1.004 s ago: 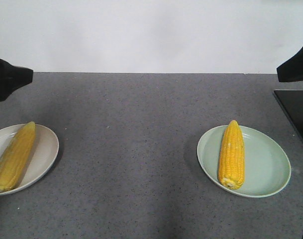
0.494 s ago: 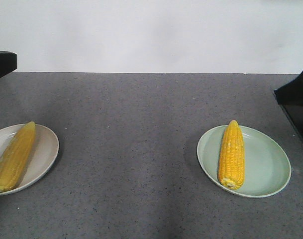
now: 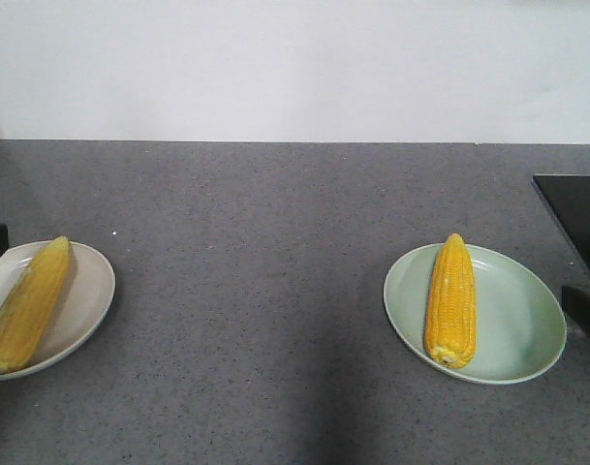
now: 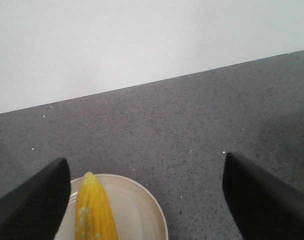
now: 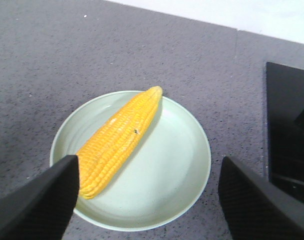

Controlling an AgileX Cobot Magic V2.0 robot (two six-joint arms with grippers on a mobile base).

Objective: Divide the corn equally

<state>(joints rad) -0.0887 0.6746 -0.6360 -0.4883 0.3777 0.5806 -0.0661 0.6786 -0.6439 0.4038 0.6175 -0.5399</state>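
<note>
On the grey surface [image 3: 275, 291], one corn cob [image 3: 25, 305] is lying in the beige plate [image 3: 86, 300] far left of the green plate [image 3: 517, 320], which is holding another cob [image 3: 450, 300]. The left pincer [image 4: 147, 200] and right pincer [image 5: 149, 200] are both gaping wide, gripping nothing.

We've got two bright yellow cobs: the left corn [image 3: 25, 306] lies tilted on the beige plate [image 3: 86, 291], the right corn [image 3: 450, 300] lies lengthwise on the green plate [image 3: 517, 320], tips pointing away.
</note>
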